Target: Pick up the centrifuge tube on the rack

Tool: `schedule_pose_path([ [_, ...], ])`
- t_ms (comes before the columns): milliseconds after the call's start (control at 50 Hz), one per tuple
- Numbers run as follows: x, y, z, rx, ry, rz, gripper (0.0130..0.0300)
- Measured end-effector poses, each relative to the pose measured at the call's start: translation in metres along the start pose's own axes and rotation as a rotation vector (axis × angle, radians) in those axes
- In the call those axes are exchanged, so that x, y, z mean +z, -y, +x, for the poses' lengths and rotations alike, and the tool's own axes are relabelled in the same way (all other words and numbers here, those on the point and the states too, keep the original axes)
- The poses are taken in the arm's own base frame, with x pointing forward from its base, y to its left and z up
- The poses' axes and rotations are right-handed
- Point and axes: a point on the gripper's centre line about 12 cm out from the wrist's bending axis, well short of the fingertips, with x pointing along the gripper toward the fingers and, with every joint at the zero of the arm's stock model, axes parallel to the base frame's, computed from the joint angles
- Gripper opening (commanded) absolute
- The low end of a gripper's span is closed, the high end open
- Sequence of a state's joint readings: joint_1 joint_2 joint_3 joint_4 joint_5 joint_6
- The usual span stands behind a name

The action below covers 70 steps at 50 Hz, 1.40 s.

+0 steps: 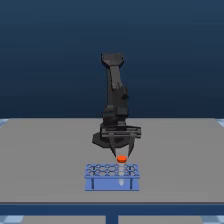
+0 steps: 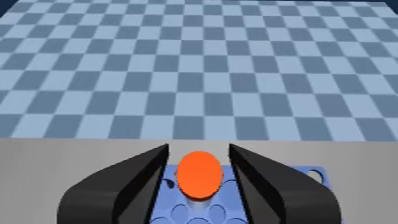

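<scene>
Grey tabletop (image 1: pixel 50 160) against a dark blue backdrop, with checkered floor (image 2: pixel 178 75) beyond the table edge in the wrist view. Biggest thing here is the black arm (image 1: pixel 114 95), reaching forward and down at a slant so the gripper (image 1: pixel 122 152) hangs just behind the tube and the blue rack (image 1: pixel 111 177) — a slanted approach, I'd say, for a tube that stands upright in a hole. The centrifuge tube (image 1: pixel 121 159) sits toward the exterior view's right of the rack, only its orange-red cap poking up. The exterior view gives you the whole layout but the fingertips are tiny there. The wrist view fills that in: the fingers (image 2: pixel 266 175) are spread, flanking the cap (image 2: pixel 199 175) on both sides with slim gaps — not pinching it yet, as far as I can tell.
</scene>
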<state>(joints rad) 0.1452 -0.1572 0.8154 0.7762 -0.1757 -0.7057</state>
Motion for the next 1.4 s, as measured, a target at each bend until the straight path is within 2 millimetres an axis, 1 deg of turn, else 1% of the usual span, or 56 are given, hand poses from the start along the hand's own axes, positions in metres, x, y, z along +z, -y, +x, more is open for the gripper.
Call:
schedule_pose_path([
  [600, -0.020, 0.000, 0.011, 0.001, -0.006, 0.000, 0.0300],
  [1000, -0.023, 0.000, 0.013, -0.002, 0.001, 0.009, 0.0300],
  [1020, -0.023, 0.000, 0.013, -0.002, 0.001, 0.009, 0.0130],
  [1400, -0.022, 0.000, 0.013, -0.003, 0.003, 0.011, 0.0130],
])
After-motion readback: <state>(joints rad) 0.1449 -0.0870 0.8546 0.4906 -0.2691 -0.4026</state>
